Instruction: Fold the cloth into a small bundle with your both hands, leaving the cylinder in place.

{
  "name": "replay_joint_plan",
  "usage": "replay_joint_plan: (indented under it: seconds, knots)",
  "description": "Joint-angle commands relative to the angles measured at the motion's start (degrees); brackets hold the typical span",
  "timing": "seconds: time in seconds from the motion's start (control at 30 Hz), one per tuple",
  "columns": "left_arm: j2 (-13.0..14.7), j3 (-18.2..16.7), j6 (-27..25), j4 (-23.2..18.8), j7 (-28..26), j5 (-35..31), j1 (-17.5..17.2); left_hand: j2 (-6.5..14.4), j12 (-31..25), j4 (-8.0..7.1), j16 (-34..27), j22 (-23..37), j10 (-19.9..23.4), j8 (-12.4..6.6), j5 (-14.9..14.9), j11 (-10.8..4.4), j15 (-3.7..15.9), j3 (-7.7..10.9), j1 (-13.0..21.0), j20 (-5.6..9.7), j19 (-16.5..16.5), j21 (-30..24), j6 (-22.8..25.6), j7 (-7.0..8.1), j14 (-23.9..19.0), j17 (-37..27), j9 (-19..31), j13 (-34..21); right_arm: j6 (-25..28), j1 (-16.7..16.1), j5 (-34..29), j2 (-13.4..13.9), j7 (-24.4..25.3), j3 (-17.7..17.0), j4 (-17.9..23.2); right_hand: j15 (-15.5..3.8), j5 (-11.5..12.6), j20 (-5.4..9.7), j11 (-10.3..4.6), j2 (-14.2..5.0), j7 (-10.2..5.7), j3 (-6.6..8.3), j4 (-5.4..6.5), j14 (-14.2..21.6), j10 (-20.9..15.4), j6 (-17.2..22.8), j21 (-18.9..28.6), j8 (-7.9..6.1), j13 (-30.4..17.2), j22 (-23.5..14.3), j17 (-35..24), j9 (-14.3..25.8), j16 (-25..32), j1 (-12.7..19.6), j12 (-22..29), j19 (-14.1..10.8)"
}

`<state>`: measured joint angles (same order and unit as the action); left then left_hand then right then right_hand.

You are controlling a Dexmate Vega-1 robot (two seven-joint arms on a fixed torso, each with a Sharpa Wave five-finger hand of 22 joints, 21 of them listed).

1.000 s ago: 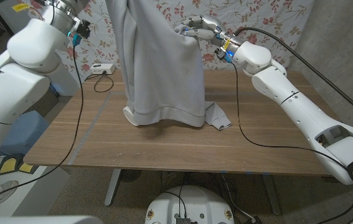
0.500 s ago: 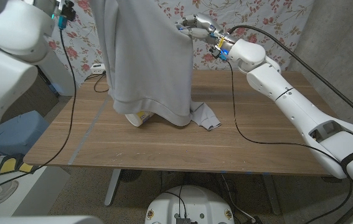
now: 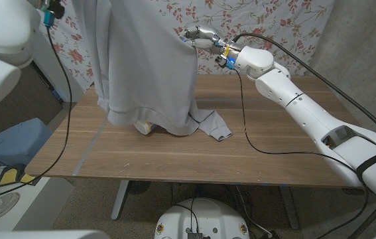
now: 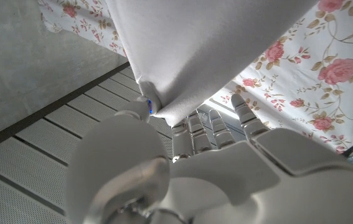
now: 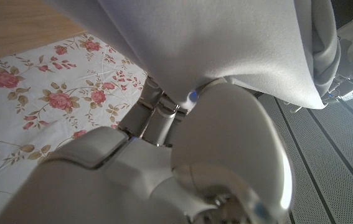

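Observation:
The grey cloth hangs as a tall sheet over the table, with its hem and a loose corner trailing on the wood. My right hand grips its upper right corner, high above the table's far side. The right wrist view shows that hand closed on a fold of cloth. In the left wrist view my left hand is closing on the other upper corner. The small pale cylinder peeks out from under the hem, mostly hidden.
A floral backdrop stands behind the table. A black cable from the right arm drapes over the table's right half. A blue box sits on the floor to the left.
Both hands have moved to the left with the hanging cloth. The hem has slid off the cylinder, which now peeks out beneath it.

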<state>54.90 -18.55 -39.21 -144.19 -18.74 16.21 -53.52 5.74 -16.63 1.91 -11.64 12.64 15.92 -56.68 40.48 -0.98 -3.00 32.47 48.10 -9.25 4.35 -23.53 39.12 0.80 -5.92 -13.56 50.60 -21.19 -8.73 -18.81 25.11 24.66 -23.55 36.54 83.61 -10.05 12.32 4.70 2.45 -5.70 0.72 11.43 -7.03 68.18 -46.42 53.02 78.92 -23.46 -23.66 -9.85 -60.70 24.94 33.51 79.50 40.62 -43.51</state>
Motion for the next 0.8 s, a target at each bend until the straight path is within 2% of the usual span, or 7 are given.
replay_joint_plan:
  seconds: [0.03, 0.13, 0.17, 0.33, 0.53, 0.73, 0.8]
  knots:
    - [6.3, 3.4, -28.1, -3.3, -1.6, -0.5, 3.0, 0.1, 0.3, 0.14, 0.0, 0.1, 0.4, -0.55, 1.0, 0.97, -0.84, 0.83, -0.2, -0.95, 0.0, 0.1, 1.8, 1.02, 0.0, 0.0, 0.0, 0.1, 1.9, 2.1, 0.6, -2.2, -4.7, 2.8, -5.0, -2.36, -0.1, 5.21, -1.78, -2.82, 0.4, 0.21, 0.27, 2.3, -4.4, -0.1, -0.1, 0.4, -10.7, 0.1, 0.7, 0.1, -0.6, 2.0, -0.2, -0.6]
    - [6.5, 4.6, -26.7, -1.9, -1.0, -0.1, 3.3, 0.0, 0.4, 0.24, -0.3, 0.1, 0.9, -0.65, 1.5, 0.11, -0.13, 0.98, -0.3, -0.59, 0.5, -0.3, 1.8, 0.95, -0.4, 0.1, -0.3, 0.3, 1.8, 2.0, 0.5, -2.6, -5.2, 3.1, -6.1, -2.39, -0.2, 5.2, -1.46, -2.97, 0.47, 0.3, 0.36, 2.1, -4.3, -0.2, -0.4, 0.54, -10.4, 0.2, 1.4, 0.1, -1.1, 1.9, -0.4, -0.6]
    - [6.9, 5.6, -26.8, -1.6, -1.2, -0.1, 3.8, -0.1, 0.4, 0.29, -0.5, 0.1, 1.5, -0.82, 1.7, -0.82, 0.44, 1.04, -0.3, -0.15, 0.8, -0.5, 1.8, 1.02, -0.7, 0.1, -0.4, 0.4, 1.7, 2.0, 0.5, -2.7, -5.2, 3.2, -6.5, -2.4, -0.2, 5.22, -1.55, -3.0, 0.44, 0.36, 0.35, 2.1, -4.2, -0.2, -0.6, 0.63, -10.5, 0.2, 1.6, 0.0, -1.2, 1.9, -0.4, -0.5]
    - [10.2, 15.3, -30.7, -1.3, -5.0, -2.0, 9.6, -0.2, 0.3, 0.4, -0.9, 0.0, 2.6, -0.92, 2.0, -2.26, 1.71, 1.13, -0.5, 1.5, 2.2, -1.3, 1.6, 1.44, -1.8, 0.1, -1.0, 0.4, 0.9, 2.4, 0.0, -4.4, -5.8, 4.1, -9.6, -2.41, -0.4, 5.33, -1.39, -3.09, 0.42, 0.53, 0.34, 2.0, -3.9, -0.3, -1.0, 0.8, -10.4, 0.3, 2.5, 0.0, -1.9, 1.9, -0.6, -0.3]
    - [12.8, 25.9, -32.1, -0.3, -5.7, -3.6, 16.5, -0.3, 0.1, 0.44, -1.1, 0.0, 3.2, -0.93, 1.9, -3.27, 2.88, 1.13, -0.7, 2.2, 2.7, -1.7, 1.7, 1.94, -2.5, 0.1, -1.6, 0.4, -0.5, 4.8, -0.2, -8.6, -9.1, 6.2, -17.1, -2.4, -0.6, 5.44, -0.97, -3.23, 0.5, 0.9, 0.31, 1.5, -3.6, -0.3, -1.9, 1.13, -9.7, 0.3, 4.6, -0.1, -3.6, 1.9, -1.2, 0.1]
    - [14.1, 28.8, -29.9, 0.5, -3.9, -3.8, 17.9, -0.4, 0.2, 0.44, -1.0, 0.0, 3.3, -1.01, 1.8, -3.68, 3.33, 1.15, -0.8, 2.72, 2.8, -1.9, 1.5, 2.03, -2.6, 0.1, -1.9, 0.3, -1.5, 7.2, -0.4, -12.1, -14.1, 8.2, -24.6, -2.14, -0.9, 4.95, -0.3, -3.76, 0.76, 1.82, 0.42, 0.5, -3.0, -1.0, -3.3, 1.76, -8.6, 0.4, 7.2, -0.3, -6.1, 1.8, -1.9, 1.0]
    - [14.8, 30.7, -30.9, 0.3, -3.4, -4.3, 19.3, -0.4, 0.2, 0.43, -1.1, -0.1, 3.3, -1.06, 1.8, -3.68, 3.43, 1.16, -0.9, 2.88, 2.8, -2.0, 1.5, 2.14, -2.7, 0.1, -1.9, 0.3, -1.3, 7.9, -0.5, -12.8, -16.2, 8.8, -26.5, -1.75, -1.4, 4.1, 0.14, -4.22, 0.83, 2.51, 1.55, -1.1, -1.8, -2.3, -4.6, 2.73, -7.4, 0.4, 9.6, -0.6, -8.7, 0.2, -3.1, 1.8]
